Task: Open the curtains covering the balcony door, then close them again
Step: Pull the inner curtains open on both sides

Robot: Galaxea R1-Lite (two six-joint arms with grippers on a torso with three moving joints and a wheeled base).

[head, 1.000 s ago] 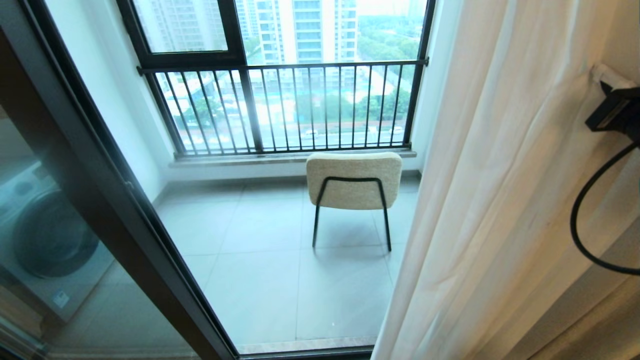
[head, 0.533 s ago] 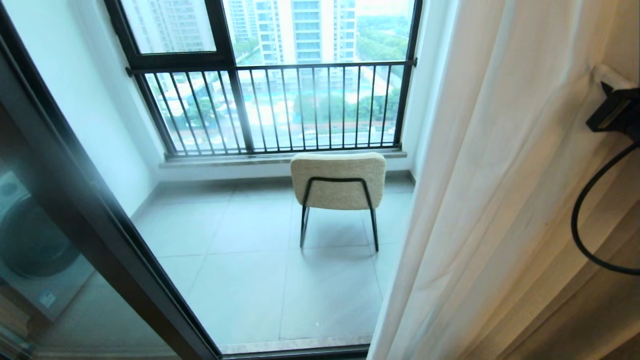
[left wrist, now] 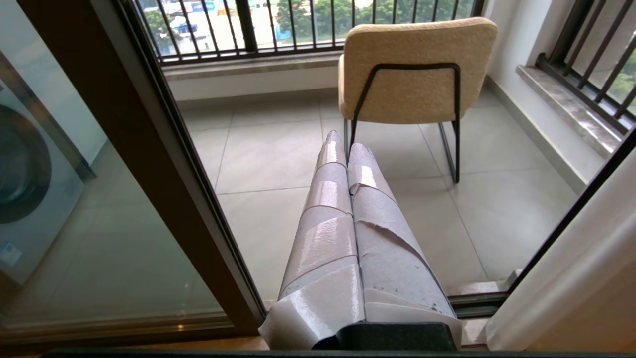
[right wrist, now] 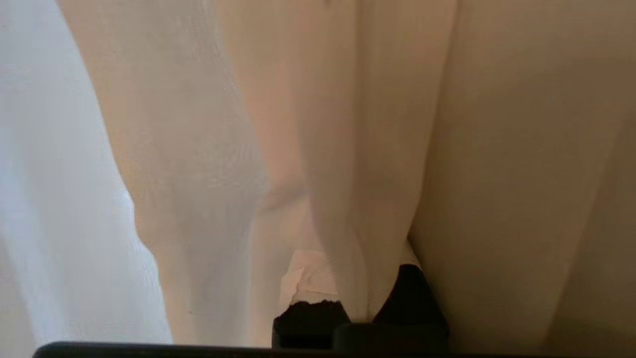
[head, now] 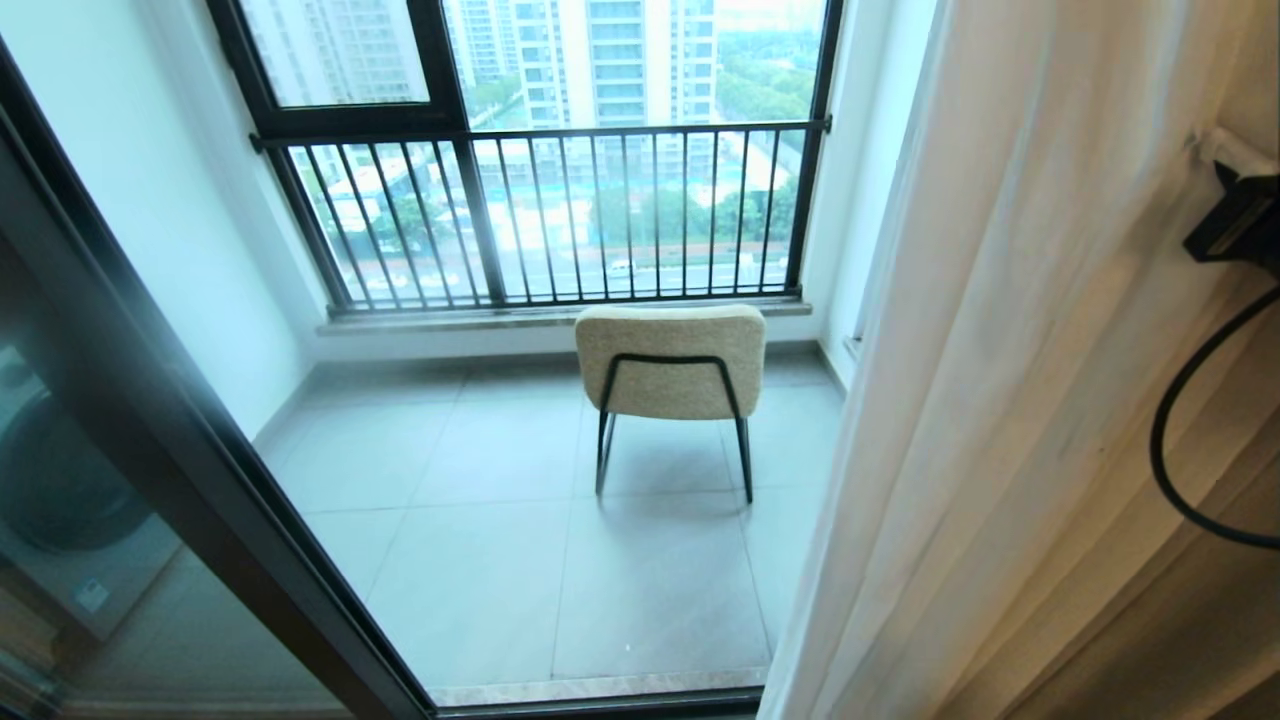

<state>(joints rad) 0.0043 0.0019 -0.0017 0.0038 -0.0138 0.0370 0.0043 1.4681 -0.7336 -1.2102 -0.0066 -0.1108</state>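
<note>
The sheer white curtains (head: 1000, 400) hang gathered at the right of the doorway, and the opening onto the balcony is uncovered. The balcony door (head: 210, 470), glass in a dark frame, stands at the left. My right wrist (head: 1238, 215) pokes out of the fabric at the far right. In the right wrist view my right gripper (right wrist: 355, 291) is shut on a fold of the curtains (right wrist: 348, 149), which hides its fingertips. My left gripper (left wrist: 345, 144), wrapped in pale tape, is shut on nothing and points at the balcony floor beside the door frame (left wrist: 149, 164).
A beige chair (head: 670, 362) on thin black legs stands on the grey tiled balcony floor (head: 500, 560), before a black-barred railing window (head: 560, 215). A washing machine (head: 50, 490) shows through the door glass. A black cable (head: 1165, 450) loops below my right wrist.
The whole head view has shifted, so the camera has moved to the right. The curtain's edge has drawn further right of the chair, uncovering more of the balcony's right wall.
</note>
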